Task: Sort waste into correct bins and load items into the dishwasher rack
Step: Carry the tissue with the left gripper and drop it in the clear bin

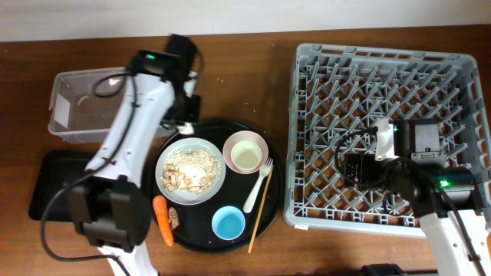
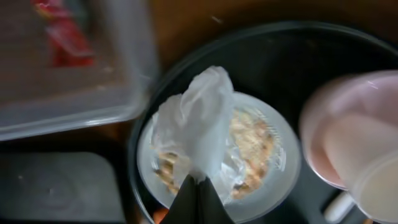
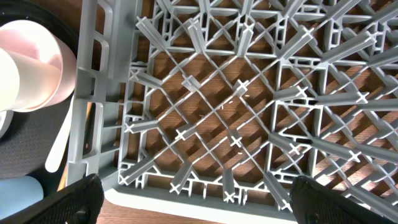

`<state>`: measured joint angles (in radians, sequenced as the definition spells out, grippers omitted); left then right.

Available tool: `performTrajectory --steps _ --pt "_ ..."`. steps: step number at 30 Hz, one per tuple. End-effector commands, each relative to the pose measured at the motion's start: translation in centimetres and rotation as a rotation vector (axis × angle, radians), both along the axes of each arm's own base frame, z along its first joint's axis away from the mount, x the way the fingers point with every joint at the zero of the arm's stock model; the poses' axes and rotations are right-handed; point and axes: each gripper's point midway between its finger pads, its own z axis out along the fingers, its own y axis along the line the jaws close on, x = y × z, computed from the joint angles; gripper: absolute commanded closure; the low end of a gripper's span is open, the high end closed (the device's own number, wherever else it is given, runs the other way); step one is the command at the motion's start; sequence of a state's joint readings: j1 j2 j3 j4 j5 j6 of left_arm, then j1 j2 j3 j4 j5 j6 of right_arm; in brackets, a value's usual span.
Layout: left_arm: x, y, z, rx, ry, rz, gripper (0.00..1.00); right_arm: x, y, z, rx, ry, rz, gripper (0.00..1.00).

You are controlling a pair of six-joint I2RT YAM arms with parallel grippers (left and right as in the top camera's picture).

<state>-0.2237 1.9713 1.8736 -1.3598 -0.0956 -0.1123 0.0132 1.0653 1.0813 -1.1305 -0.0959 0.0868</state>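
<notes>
— Where is the tissue?
— Your left tool (image 2: 198, 186) is clamped shut on the crumpled white tissue (image 2: 199, 118), which hangs over the white plate (image 2: 283, 168).
— And the bin?
— The clear tub (image 2: 68, 93) is just beside it, to its left, with the red wrapper (image 2: 65, 34) inside. That is likely the target. Your right tool (image 3: 196, 202) stands wide open over the dishwasher rack (image 3: 249, 124), well apart.

The crumpled white tissue (image 2: 199, 118) hides much of the white round plate (image 2: 285, 163); the blurred pale pink bowl (image 2: 336, 115) runs off the right edge.
</notes>
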Motion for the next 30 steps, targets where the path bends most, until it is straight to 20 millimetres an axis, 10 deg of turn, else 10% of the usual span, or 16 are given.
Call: performTrajectory --steps 1,7,11,22,30 --pt "2.1 4.6 0.5 0.010 -0.063 0.112 1.00 0.3 -0.2 0.7 0.005 -0.019 -0.014 0.02" --pt "4.3 7.8 0.5 -0.047 -0.137 0.204 0.99 0.4 -0.2 0.8 0.005 -0.020 -0.014 0.02" --pt "4.6 8.2 0.7 -0.048 -0.151 0.210 0.39 0.4 -0.2 0.8 0.005 -0.020 -0.014 0.02" --pt "4.4 7.2 1.7 -0.103 -0.152 0.208 0.34 0.2 -0.2 0.7 0.005 -0.011 -0.014 0.02" --pt "2.8 -2.8 2.8 -0.472 -0.075 -0.013 0.34 0.1 -0.2 0.6 0.004 -0.009 -0.014 0.02"
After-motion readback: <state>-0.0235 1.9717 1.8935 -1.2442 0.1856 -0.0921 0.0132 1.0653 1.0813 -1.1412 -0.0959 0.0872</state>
